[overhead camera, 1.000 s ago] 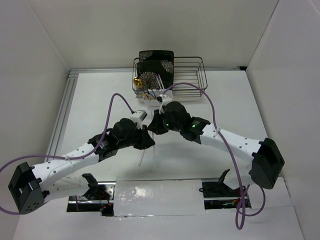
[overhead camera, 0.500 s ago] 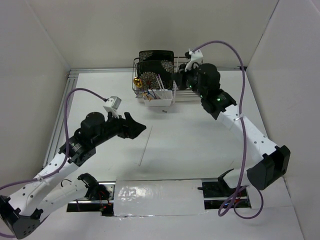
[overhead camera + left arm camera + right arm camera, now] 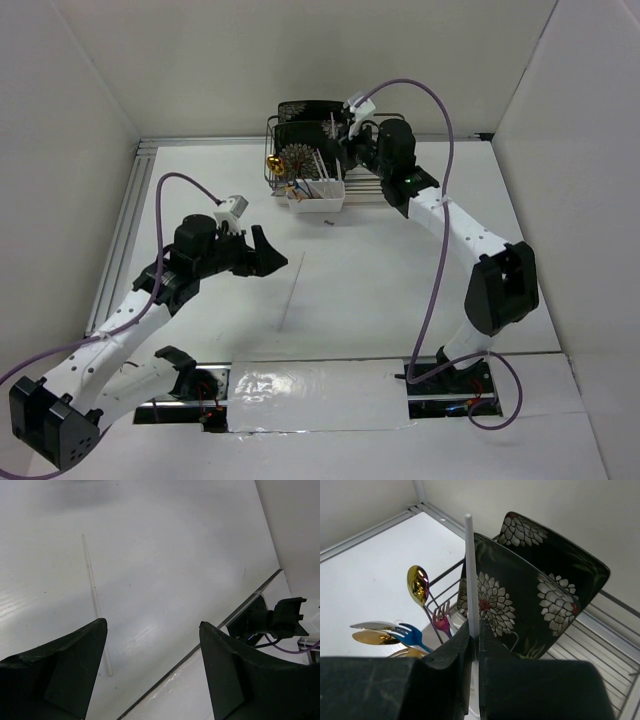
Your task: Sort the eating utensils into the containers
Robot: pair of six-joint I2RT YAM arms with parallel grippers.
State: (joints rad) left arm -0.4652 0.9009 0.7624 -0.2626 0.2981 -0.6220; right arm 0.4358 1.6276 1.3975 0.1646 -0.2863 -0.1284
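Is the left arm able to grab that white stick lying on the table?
Probably yes. The left gripper hovers open well above the table, off to the side of the chopstick, which lies alone on the bare table with nothing in the way.

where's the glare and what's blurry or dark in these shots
Top view: glare washes out the shiny strip at the near edge of the table. Left wrist view: the left gripper is near-black with little detail, the chopstick on the table is sharp. Right wrist view: bright highlights on the gold spoon, the right gripper a dark, soft mass up close.
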